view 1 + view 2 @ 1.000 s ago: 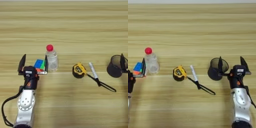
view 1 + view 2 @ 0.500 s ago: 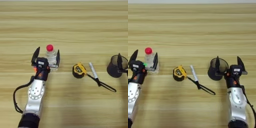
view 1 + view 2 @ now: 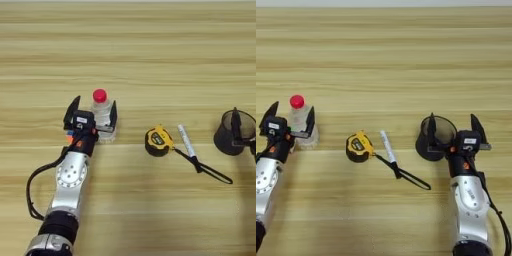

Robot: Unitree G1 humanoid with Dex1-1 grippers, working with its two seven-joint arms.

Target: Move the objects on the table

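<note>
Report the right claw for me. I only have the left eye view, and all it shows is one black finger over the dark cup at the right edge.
Observer: The right claw is open. Its second finger stands clear of the dark cup, on the cup's right side.
Operator: Give me the arm's line too.
Observer: The right arm comes up from the bottom edge of the picture, and its wrist sits just right of the cup. I cannot tell whether the claw touches the cup.
</note>
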